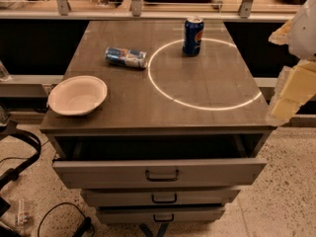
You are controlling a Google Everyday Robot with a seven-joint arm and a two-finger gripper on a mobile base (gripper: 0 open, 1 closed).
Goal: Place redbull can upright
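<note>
The redbull can lies on its side on the grey cabinet top, at the back left, just outside a white ring of light. It is slim, light blue and silver. My gripper hangs beyond the right edge of the cabinet, far to the right of the can and touching nothing. Its cream fingers stand apart and hold nothing.
A dark blue Pepsi can stands upright at the back, just inside the ring of light. A white bowl sits at the front left corner. The top drawer is pulled open below. Cables lie on the floor at left.
</note>
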